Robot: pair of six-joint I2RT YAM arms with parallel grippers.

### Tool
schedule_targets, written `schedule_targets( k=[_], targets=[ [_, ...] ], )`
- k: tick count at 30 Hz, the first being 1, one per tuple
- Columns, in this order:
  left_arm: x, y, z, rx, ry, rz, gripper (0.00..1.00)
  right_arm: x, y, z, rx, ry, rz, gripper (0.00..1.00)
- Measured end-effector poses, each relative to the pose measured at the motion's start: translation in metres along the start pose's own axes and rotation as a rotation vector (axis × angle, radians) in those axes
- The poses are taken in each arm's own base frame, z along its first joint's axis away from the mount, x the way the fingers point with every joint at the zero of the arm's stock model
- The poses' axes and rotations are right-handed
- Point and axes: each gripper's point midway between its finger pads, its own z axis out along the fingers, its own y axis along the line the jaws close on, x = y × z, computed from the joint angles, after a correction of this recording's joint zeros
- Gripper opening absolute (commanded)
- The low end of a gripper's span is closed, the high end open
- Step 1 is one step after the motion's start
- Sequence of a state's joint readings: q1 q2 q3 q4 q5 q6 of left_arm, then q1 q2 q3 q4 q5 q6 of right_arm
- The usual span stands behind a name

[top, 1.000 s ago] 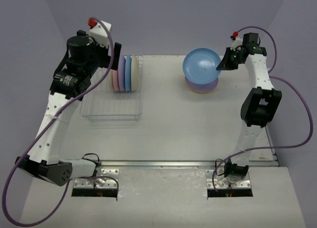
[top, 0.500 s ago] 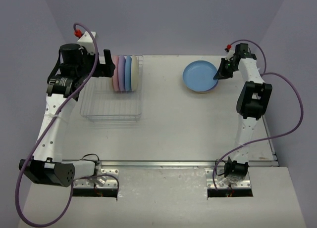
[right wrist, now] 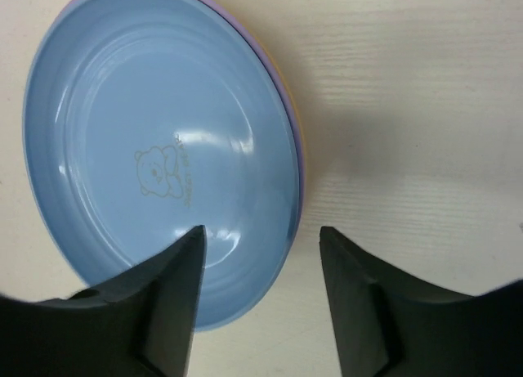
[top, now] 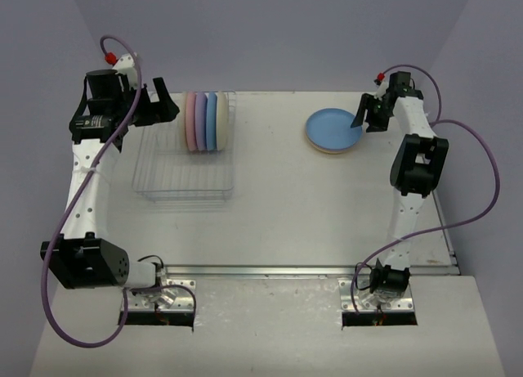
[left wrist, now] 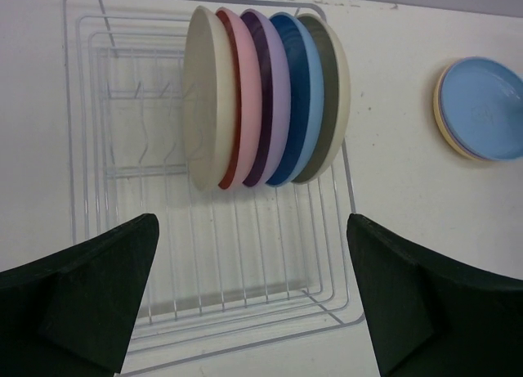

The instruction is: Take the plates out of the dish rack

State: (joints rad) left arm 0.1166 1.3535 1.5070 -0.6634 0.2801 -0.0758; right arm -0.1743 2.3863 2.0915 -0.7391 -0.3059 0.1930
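Over at the far-left edge of the tabletop [top: 286, 205], the left claw [left wrist: 252, 230] hangs spread and empty by the dish rack [top: 184, 177], with five plates [top: 204, 122] standing on edge at its far end. The right claw [right wrist: 261, 234] is spread too, over the blue plate [right wrist: 163, 164] stacked by the far-right corner. I'd pinch the cream end plate [left wrist: 204, 107] by its rim and lift straight up.

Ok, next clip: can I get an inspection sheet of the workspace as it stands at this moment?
Surface: white matte table, no spills seen.
Job's things: silvery wire dish rack holds five upright round pastel plates; flat stack of plates, light-blue one on top, lies on the table to the right.
Clutter: nothing seen.
Grippers: left gripper open, empty, apart from the racked plates; right gripper open, empty, at the stack's edge.
Cables: purple cables loop off both arms.
Surroundings: plain lavender-grey walls.
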Motion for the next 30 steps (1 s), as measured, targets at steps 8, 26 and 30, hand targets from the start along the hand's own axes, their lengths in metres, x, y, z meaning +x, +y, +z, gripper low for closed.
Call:
schedule_targets(
  k=[8, 26, 30],
  targets=[
    [0.001, -0.008, 0.001, 0.055, 0.007, -0.023, 0.63, -0.004, -0.002, -0.002, 0.013, -0.012, -0.003, 0.86],
    [0.025, 0.029, 0.074, 0.303, 0.178, -0.268, 0.48, -0.007, 0.075, -0.139, -0.175, -0.16, -0.128, 0.99],
    [0.033, 0.031, 0.092, 0.367, 0.212, -0.263, 0.47, 0.015, 0.085, -0.144, -0.22, -0.121, -0.124, 0.99]
  ],
)
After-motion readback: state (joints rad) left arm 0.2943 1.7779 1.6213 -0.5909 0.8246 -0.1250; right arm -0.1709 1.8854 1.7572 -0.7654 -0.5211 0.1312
